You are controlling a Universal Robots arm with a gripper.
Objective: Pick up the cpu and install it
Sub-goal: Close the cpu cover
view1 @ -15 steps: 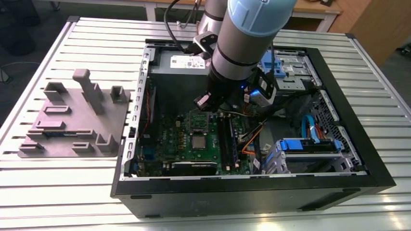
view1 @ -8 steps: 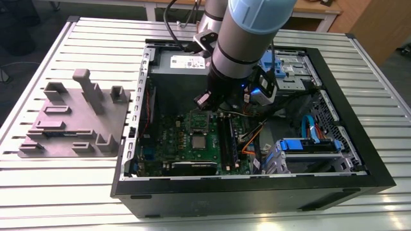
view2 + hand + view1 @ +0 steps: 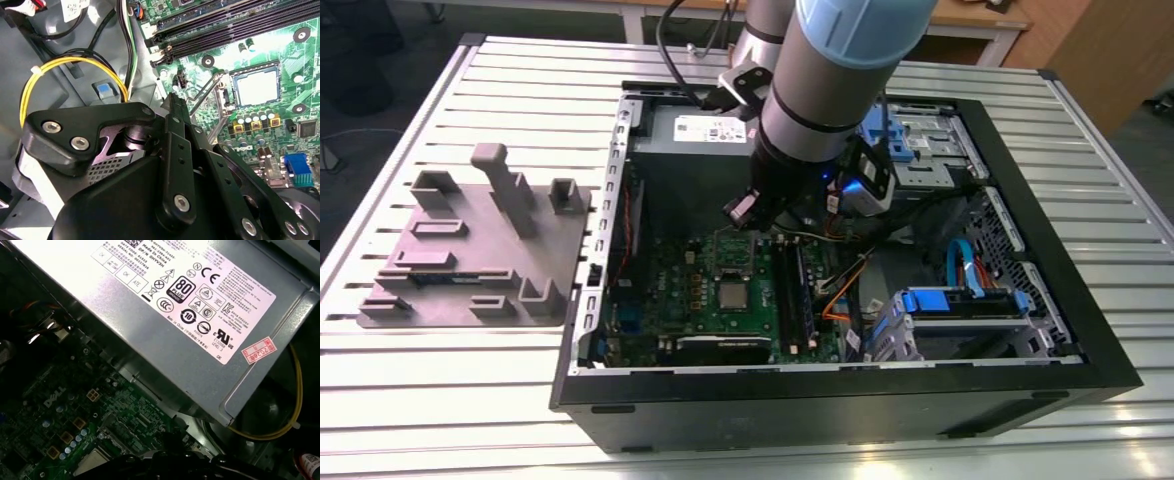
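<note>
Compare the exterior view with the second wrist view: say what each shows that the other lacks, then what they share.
Exterior view alone: the slatted table, the grey parts tray beside the open computer case, the robot arm reaching in, and the blue drive bays.

Second wrist view alone: the black gripper linkage close up, a yellow cable loop, and the socket's raised metal lever.

Both: the green motherboard with the cpu in its socket, and the black memory slots.

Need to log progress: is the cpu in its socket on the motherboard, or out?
In. The cpu lies flat inside the socket frame on the motherboard, its silver top showing in the second wrist view; the socket's lever stands raised beside it.
</note>
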